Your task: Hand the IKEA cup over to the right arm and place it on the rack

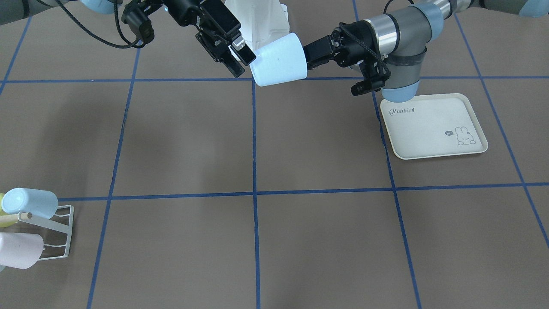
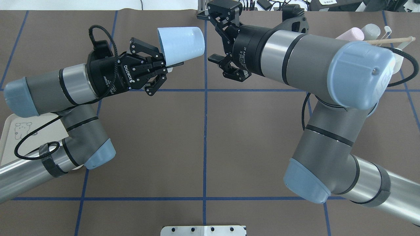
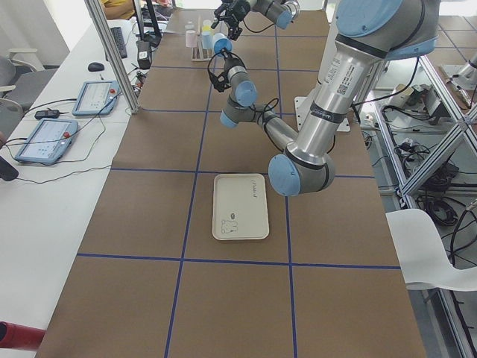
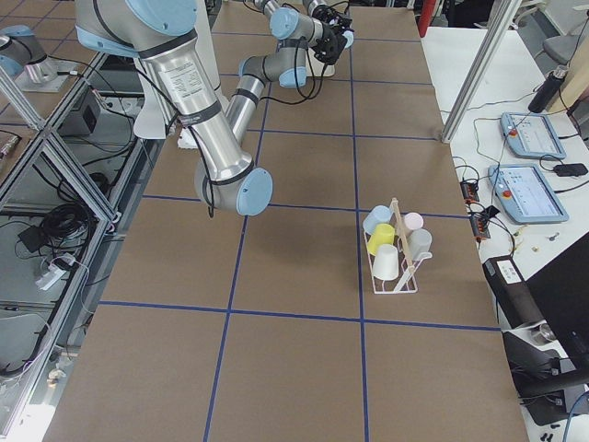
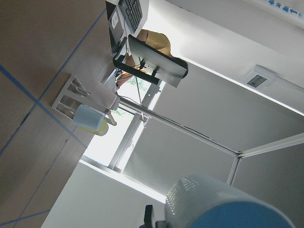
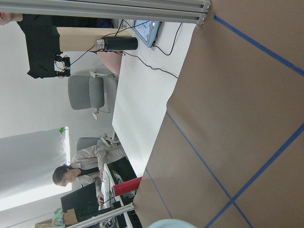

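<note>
The pale blue IKEA cup (image 1: 279,60) (image 2: 179,42) hangs on its side above the table's middle line. My left gripper (image 1: 306,57) (image 2: 170,64) is shut on its rim at the open end. My right gripper (image 1: 239,59) (image 2: 212,42) stands open right at the cup's closed end, its fingers spread to the front and back of that end; I cannot tell whether they touch it. The cup's wall fills the bottom of the left wrist view (image 5: 223,204), and a sliver shows in the right wrist view (image 6: 173,223). The white wire rack (image 1: 55,234) (image 4: 396,253) stands far off on my right side.
The rack holds several cups, pale blue (image 1: 30,202) and pink (image 1: 19,249) among them, and a wooden dowel (image 2: 390,40). A cream rabbit tray (image 1: 433,126) (image 3: 240,207) lies under my left arm. A person (image 6: 76,175) sits beyond the side table.
</note>
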Tool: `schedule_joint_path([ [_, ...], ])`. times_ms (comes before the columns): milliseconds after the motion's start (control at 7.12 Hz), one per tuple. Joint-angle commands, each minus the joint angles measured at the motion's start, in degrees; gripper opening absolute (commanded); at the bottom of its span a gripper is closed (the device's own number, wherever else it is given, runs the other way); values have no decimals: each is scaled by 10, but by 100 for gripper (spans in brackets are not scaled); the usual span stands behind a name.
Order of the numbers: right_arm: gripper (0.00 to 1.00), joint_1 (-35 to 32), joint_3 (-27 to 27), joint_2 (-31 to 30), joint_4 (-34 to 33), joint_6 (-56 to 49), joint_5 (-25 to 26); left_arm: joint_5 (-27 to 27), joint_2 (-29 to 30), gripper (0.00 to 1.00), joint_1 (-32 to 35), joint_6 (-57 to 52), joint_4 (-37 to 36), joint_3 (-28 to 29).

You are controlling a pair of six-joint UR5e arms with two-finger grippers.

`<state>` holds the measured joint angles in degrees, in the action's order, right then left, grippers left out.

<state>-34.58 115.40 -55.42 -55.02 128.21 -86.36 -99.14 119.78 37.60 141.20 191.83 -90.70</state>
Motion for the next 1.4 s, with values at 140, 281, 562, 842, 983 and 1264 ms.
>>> schedule_joint_path([
  [140, 100, 6, 0, 1, 1, 1, -2, 0, 15, 0, -4, 0, 0, 2],
  [281, 100, 7, 0, 1, 1, 1, -2, 0, 19, 0, -4, 0, -1, 3],
  [562, 100, 8, 1, 1, 1, 1, -2, 1, 23, 0, -6, 0, -1, 9],
  [842, 99, 8, 1, 1, 1, 0, 0, 0, 28, 0, -7, 0, -1, 11],
  [983, 99, 8, 0, 1, 1, 1, 1, 1, 32, 0, -7, 0, -2, 11],
  [1264, 59, 8, 1, 1, 1, 30, 1, 0, 34, 0, -7, 0, -4, 12],
])
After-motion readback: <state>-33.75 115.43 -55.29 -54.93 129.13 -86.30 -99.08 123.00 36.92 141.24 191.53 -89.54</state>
